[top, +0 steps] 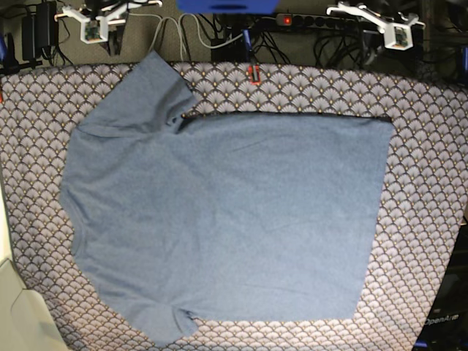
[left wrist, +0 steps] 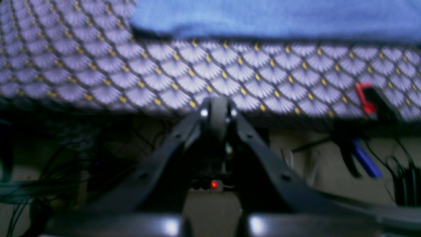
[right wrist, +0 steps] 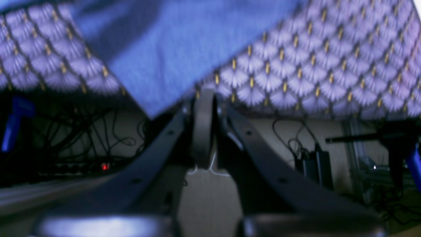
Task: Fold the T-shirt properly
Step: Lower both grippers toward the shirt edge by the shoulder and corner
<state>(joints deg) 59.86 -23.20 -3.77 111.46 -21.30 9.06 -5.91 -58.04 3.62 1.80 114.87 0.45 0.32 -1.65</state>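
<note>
Your T-shirt [top: 227, 219] is spread flat across the tabletop [top: 431, 146], plain slate-blue side up, filling most of the scallop-patterned tablecloth [top: 420, 241]. In the base view the collar end and both short sleeves sit toward the left, one sleeve [top: 157, 88] reaching up to the far edge and the other lying at the near edge, while the straight hem runs down the right side. A dark line shows along the shirt's far long edge.

Both arms are in motion off the far edge of the tabletop, well apart from each other. Your left pincer [left wrist: 218, 113] is clenched, its jaws pressed together with nothing between them; it hangs just off the tabletop edge, with a strip of bare tablecloth between it and the shirt's edge. A red-jawed clamp [left wrist: 366, 98] bites the tabletop edge off to one side.

Your right pincer [right wrist: 204, 131] is off the edge too, right beside the sleeve corner, which droops past the tabletop edge just next to it. The wrist picture is soft, but its jaws look close to shut, and I can't tell you whether they are parted. No cloth is in them. Cables and a power strip lie on the floor behind.
</note>
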